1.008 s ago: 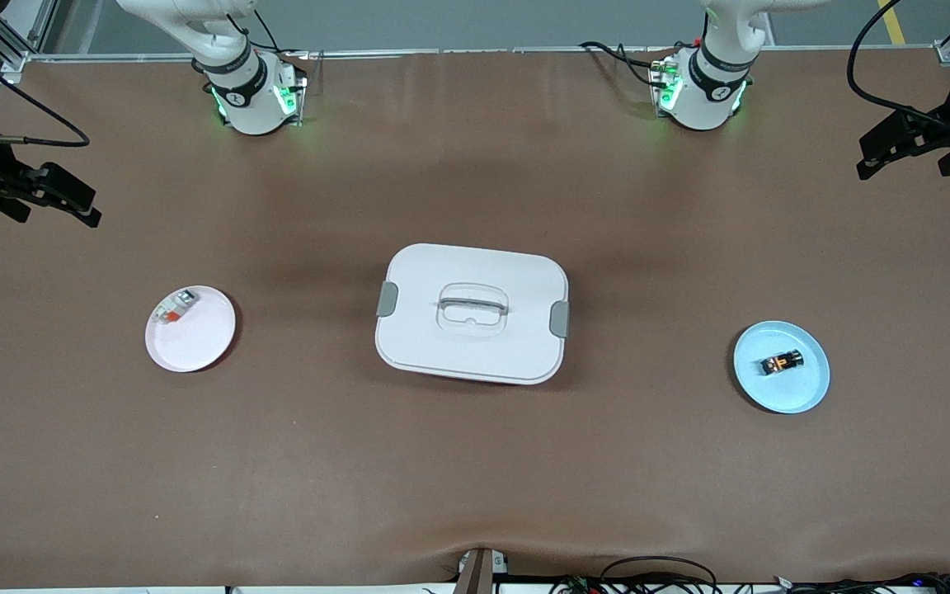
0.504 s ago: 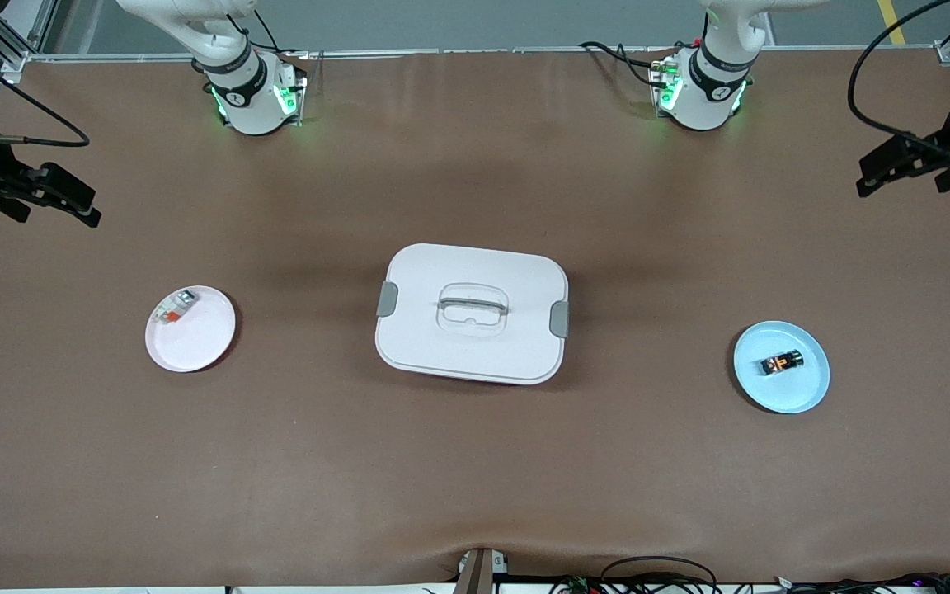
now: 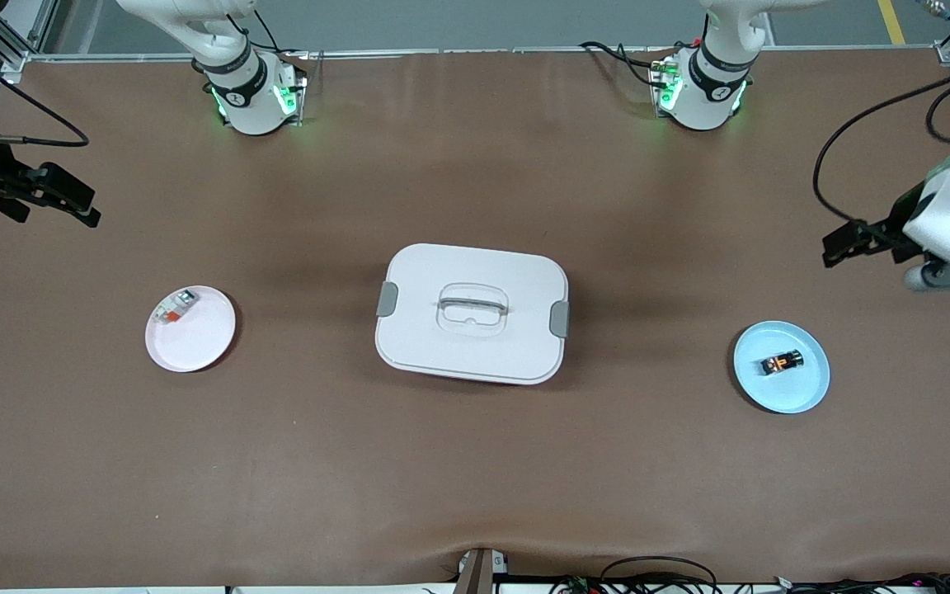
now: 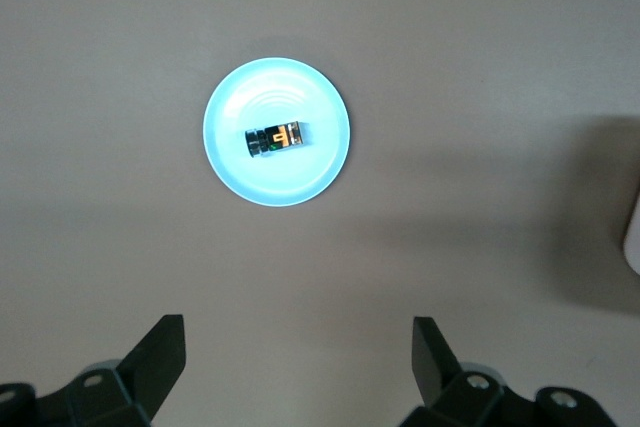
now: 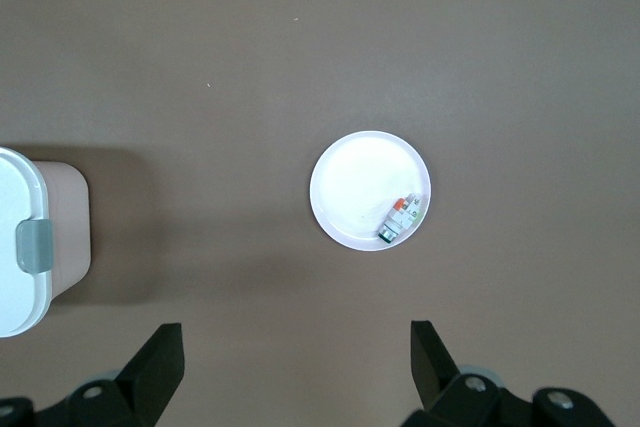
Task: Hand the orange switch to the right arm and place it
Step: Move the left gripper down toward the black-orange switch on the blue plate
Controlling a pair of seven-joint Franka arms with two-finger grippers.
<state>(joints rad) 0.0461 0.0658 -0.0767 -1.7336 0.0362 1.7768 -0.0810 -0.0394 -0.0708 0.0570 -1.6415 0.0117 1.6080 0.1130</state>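
At the left arm's end of the bench we see the left hand [image 3: 846, 245] up in the air over bare brown surface, fingers spread wide apart with nothing between them, its white wrist pointing almost straight down. On the blue plate lies the orange switch [image 3: 782, 362], untouched. Our right hand [image 3: 71, 202] hangs over the bench's edge at the right arm's end, fingers also wide apart and holding nothing; that arm waits. From the left wrist view we get the switch's orange marking square on; the right wrist view gives us the white plate [image 5: 350, 182] with a white-grey part [image 5: 400, 219] at its rim. Mid-bench sits the white lidded box [image 3: 472, 313], with open surface between it and each plate.
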